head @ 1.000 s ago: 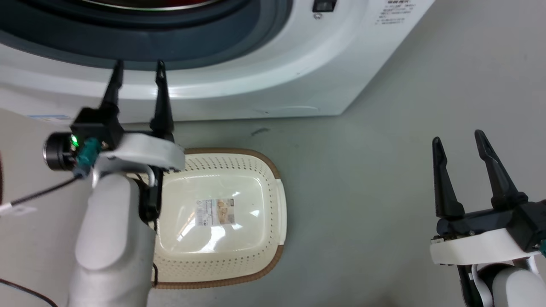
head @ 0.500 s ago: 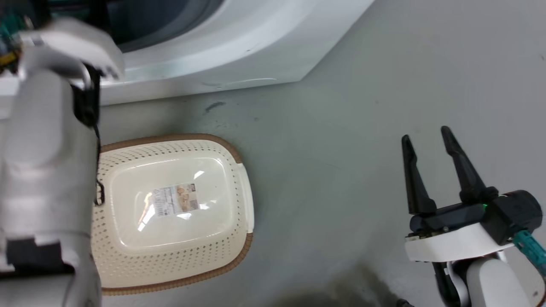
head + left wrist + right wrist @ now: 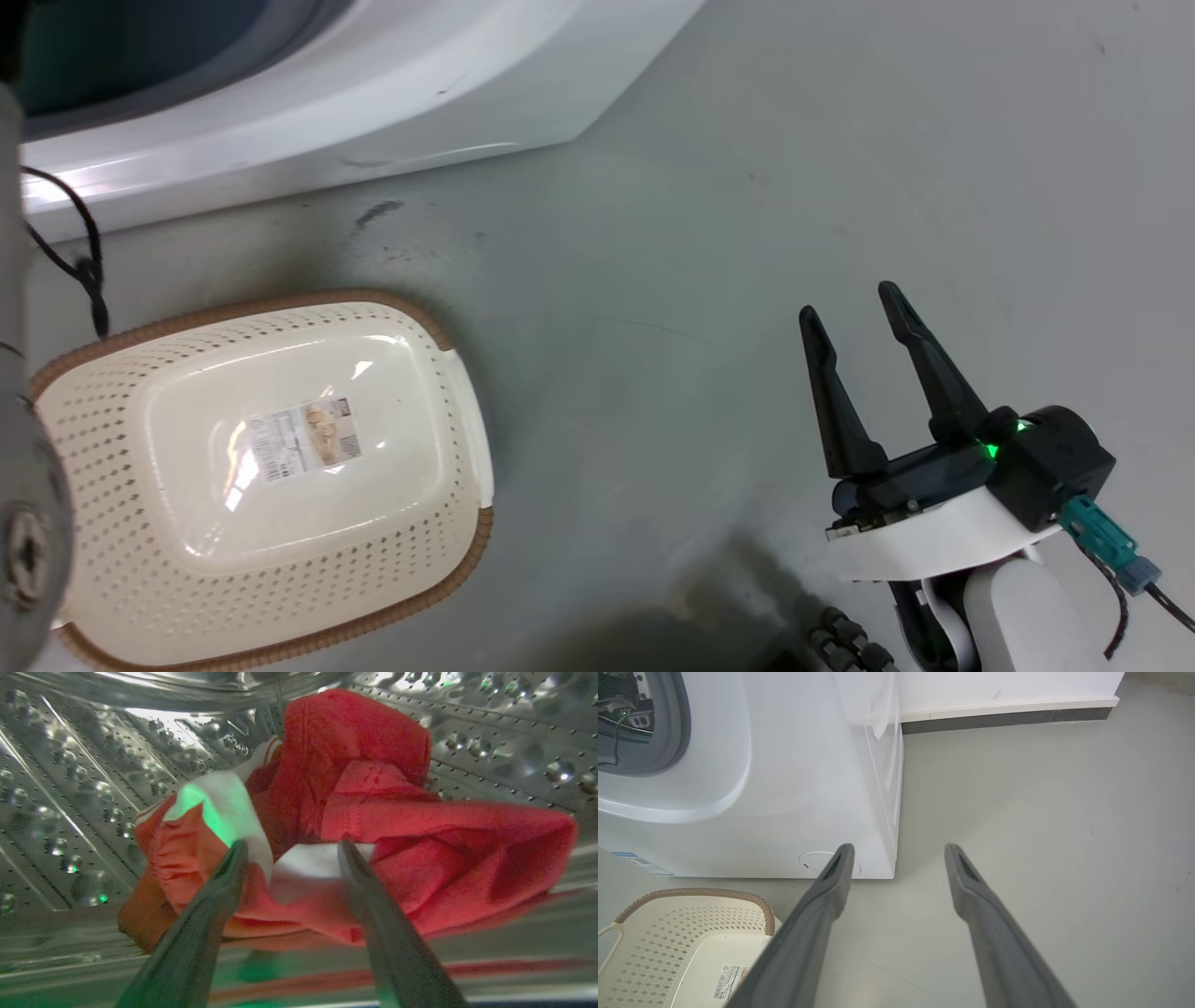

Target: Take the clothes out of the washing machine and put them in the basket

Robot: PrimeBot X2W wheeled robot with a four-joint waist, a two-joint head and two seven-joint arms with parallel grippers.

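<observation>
Red fabric with a white panel, the clothes [image 3: 373,826] lie heaped on the steel drum [image 3: 70,788] of the washing machine [image 3: 794,788], straight ahead of the left fingers [image 3: 210,905]. Those fingers stand wide and empty, tips flanking the white fold; contact cannot be told. The heap's long axis runs across the gap, finger to finger. The right fingers [image 3: 834,401], also spread and empty, hang over the floor [image 3: 700,233] outside the machine, the empty basket [image 3: 112,401] off to their left. The left arm is plainly the nearer.
</observation>
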